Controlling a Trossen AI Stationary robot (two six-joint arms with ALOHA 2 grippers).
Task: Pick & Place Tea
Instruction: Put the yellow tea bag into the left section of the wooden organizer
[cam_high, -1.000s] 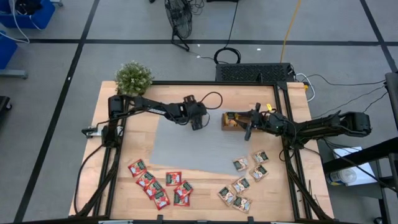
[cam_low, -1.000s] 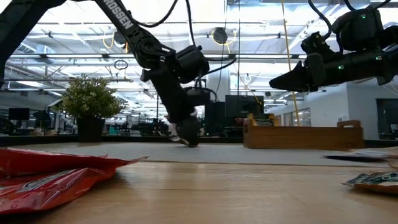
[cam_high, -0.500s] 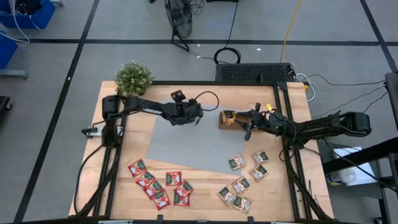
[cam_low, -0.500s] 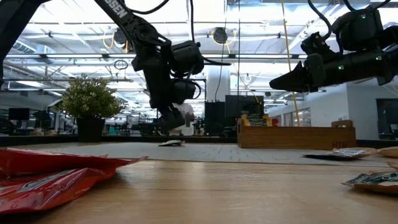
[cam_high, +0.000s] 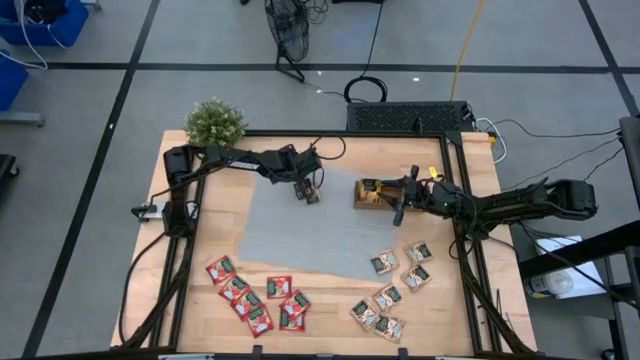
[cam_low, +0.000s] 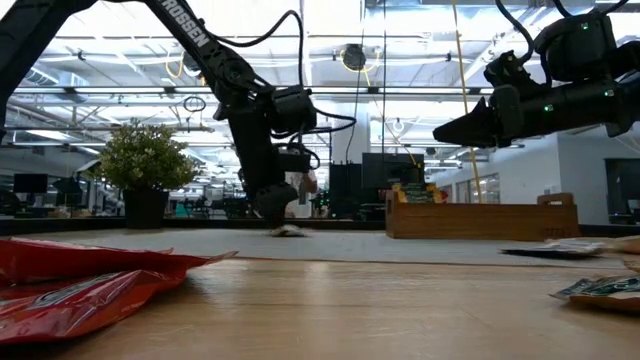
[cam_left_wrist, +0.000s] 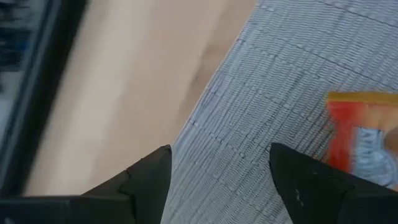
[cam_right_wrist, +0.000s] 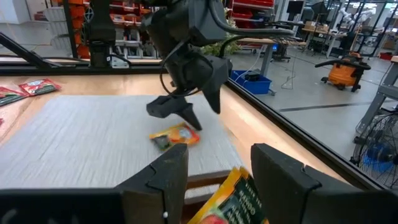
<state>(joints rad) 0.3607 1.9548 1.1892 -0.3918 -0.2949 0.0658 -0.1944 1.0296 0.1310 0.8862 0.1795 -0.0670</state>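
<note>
Left hand (cam_high: 309, 189) open and empty just above an orange-yellow tea sachet (cam_high: 311, 196) on the grey mat's (cam_high: 300, 235) far edge; right hand (cam_high: 399, 212) open, empty, over the wooden tray (cam_high: 372, 193). Likely to skid the flat sachet off the mat if closing too high or off-centre.

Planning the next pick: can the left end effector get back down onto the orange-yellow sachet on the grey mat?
Probably yes. The left end effector hangs open just beside the orange-yellow sachet, which lies flat and alone on the grey mat. Nothing stands between them.
</note>
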